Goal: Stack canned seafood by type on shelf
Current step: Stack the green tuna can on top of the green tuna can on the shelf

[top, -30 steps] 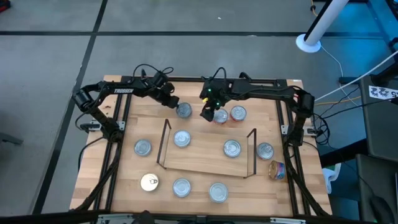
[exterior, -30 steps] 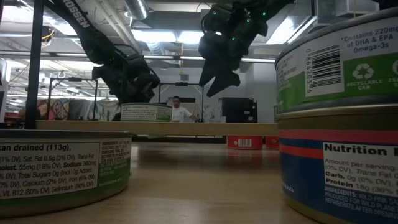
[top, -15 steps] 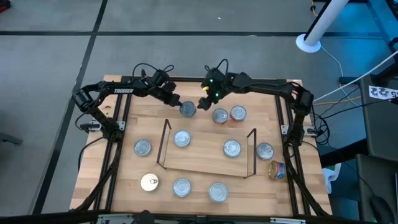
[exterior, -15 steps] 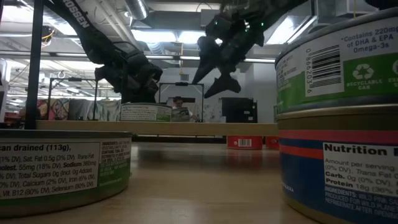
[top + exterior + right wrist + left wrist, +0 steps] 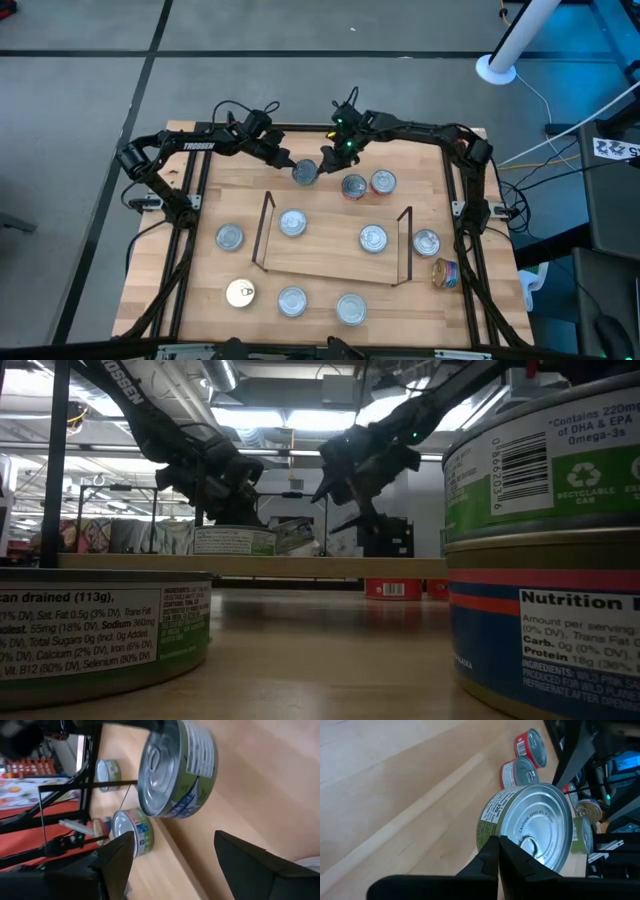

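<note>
Right gripper (image 5: pixel 327 163) swung from above red tins (image 5: pixel 354 187), fingers spread empty beside green-label tin (image 5: pixel 304 173), left gripper (image 5: pixel 287 166) clenched touching it, label seen from wrist and low views

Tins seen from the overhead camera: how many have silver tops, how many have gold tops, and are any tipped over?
Silver-topped tins, upright: 9
Gold-topped tin, upright: 1
Tin lying on its side, colourful label: 1
Total: 11
</note>
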You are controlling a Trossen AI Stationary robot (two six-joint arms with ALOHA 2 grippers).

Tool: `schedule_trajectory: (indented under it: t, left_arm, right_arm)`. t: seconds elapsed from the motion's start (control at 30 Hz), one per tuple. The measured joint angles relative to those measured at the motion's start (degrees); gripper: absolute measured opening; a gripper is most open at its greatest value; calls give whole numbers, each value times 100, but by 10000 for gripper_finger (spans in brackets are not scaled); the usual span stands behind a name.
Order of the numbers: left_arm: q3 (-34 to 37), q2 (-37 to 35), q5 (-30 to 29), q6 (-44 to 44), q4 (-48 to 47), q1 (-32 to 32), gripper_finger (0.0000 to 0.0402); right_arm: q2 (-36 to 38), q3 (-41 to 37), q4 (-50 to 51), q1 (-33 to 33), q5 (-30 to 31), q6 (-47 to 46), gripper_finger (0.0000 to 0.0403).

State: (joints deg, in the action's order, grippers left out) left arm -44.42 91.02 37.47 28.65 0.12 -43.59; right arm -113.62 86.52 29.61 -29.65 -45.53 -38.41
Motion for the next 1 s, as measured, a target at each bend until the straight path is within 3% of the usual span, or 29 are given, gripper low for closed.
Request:
schedule_trajectory:
  t: [0.33, 1.0]
  left_arm:
    - [0, 0, 111, 5, 15, 0, 0]
    - [-1, 0, 245, -5, 101, 0, 0]
  right_arm:
    - [-248, -4, -537, 0, -211, -491, 273]
    - [-337, -4, -1025, 37, 52, -962, 273]
